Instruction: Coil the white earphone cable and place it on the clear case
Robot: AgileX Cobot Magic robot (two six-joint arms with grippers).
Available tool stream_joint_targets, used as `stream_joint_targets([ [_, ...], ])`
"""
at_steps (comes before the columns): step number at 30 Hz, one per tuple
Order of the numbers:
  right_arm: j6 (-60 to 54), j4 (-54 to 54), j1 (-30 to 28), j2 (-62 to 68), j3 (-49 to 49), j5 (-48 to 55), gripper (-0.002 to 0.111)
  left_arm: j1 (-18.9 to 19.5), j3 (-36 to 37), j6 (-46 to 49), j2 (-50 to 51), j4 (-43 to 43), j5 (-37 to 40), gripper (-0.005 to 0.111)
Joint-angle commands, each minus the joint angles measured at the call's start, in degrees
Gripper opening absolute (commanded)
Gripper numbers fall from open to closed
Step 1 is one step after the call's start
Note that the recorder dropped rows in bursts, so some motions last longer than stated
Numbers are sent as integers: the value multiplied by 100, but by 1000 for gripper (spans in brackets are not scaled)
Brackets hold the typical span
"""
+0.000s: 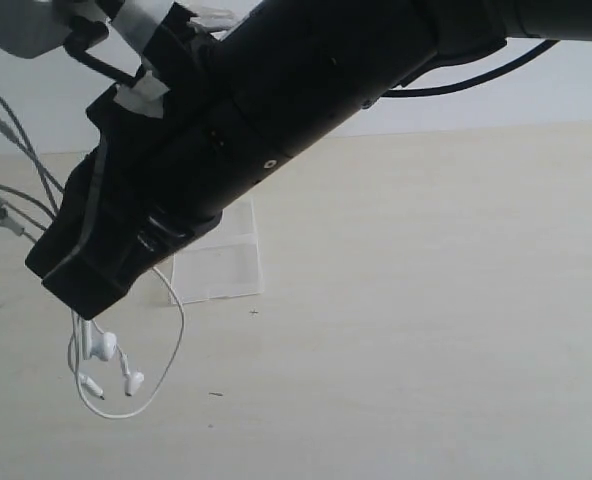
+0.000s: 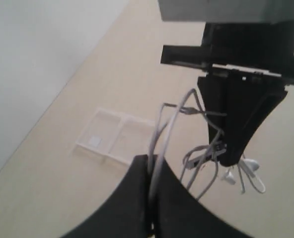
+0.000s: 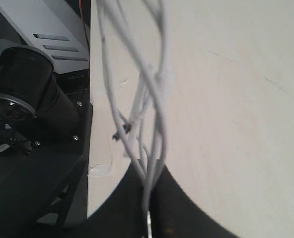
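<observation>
The white earphone cable [image 2: 169, 124] hangs in loops above the table, pinched at two places. My left gripper [image 2: 149, 166] is shut on two strands of it. My right gripper [image 3: 149, 173] is shut on a bundle of several strands [image 3: 157, 89]. In the exterior view the right gripper [image 1: 76, 300] reaches across to the left, and the two earbuds [image 1: 103, 346] and a loose loop [image 1: 181, 330] dangle below it. The clear case [image 1: 221, 265] lies flat on the table just behind that gripper, partly hidden by it. The case [image 2: 112, 139] carries a small white piece. The left gripper is outside the exterior view.
The black right arm [image 1: 306, 110] crosses the upper exterior view and hides much of the table's back. Thin grey strands [image 1: 16, 140] run off the left edge. A robot arm's base [image 3: 33, 99] stands past the table's edge. Pale bare tabletop [image 1: 426, 330] spreads to the right.
</observation>
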Motion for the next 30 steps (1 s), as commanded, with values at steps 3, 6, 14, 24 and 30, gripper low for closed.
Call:
stream_joint_targets([
  [3,329,-478,-1,-238,-25,-122,0,-33,-35,-661,-190,801,87,0],
  [6,387,-503,-1,-286,-25,-145,0,-33,-35,-688,-262,736,55,0],
  [14,273,-164,-1,-289,-25,-194,0,-33,-35,-605,-271,-601,-572,0],
  [24,-99,405,-1,-289,-25,-155,5,-33,-35,-298,-164,-1725,-935,0],
  [30,-222,602,-1,-289,-25,-153,36,-33,-35,-242,-164,-1752,-988,0],
])
